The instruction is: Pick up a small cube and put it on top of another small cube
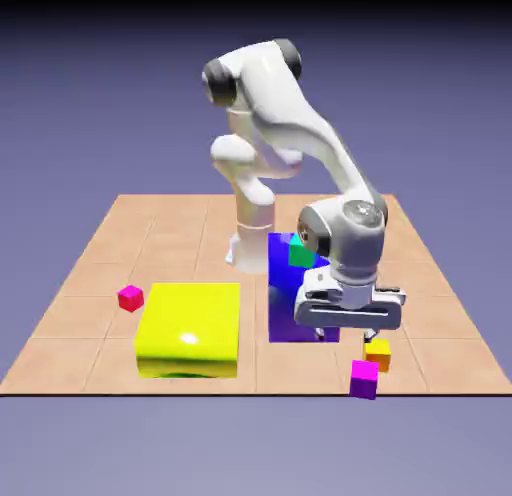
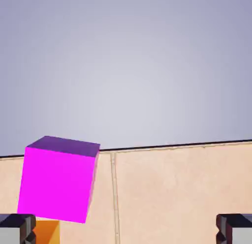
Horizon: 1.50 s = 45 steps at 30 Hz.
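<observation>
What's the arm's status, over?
Jaws open, nothing held. Purple cube at the table's near edge, not yet picked up; orange cube close beside it, possibly in the way. Green cube on the blue block.

- white arm [image 1: 290,114] arched over, its forearm slanting down to the exterior view's right
- gripper [image 2: 126,228] low, pointing downward, fingers parted wide

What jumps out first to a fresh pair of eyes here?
The glossy bright yellow block near the table's front, left of centre in the exterior view. Next, the white robot arm arching down over the right half, its two-finger gripper open. In the hand view, the small magenta-purple cube looms large at lower left, by one fingertip.
</observation>
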### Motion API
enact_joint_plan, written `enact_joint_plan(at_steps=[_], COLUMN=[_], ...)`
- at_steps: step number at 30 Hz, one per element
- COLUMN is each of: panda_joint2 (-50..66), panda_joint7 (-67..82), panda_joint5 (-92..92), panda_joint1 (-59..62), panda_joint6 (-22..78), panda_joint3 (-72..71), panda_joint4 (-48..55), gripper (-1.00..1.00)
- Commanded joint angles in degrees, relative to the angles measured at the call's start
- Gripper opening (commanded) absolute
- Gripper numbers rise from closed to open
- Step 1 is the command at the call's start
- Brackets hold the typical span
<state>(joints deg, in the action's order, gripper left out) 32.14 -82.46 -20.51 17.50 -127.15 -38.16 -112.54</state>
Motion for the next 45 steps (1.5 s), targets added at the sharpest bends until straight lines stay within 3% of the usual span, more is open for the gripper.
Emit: enact_joint_plan(at_steps=[1, 9, 13, 14, 18, 45], panda_joint2=[2.1, 17.5, 22.4, 22.4, 17.1, -39.0], panda_joint7=[-1.3, -10.8, -12.4, -12.4, -10.5, 37.3], panda_joint5=[-0.7, -5.5, -9.1, -9.1, -5.4, 18.1], panda_joint1=[0.6, 4.9, 2.7, 2.7, 4.7, -21.7], panda_joint6=[1.5, 12.6, 5.6, 5.6, 12.8, 34.0], panda_joint3=[-1.2, -10.3, -6.5, -6.5, -10.0, 25.6], panda_joint4=[1.6, 13.1, 10.8, 10.8, 12.9, -9.6], gripper=[0.0, 0.0, 0.0, -1.0, -1.0, -1.0])
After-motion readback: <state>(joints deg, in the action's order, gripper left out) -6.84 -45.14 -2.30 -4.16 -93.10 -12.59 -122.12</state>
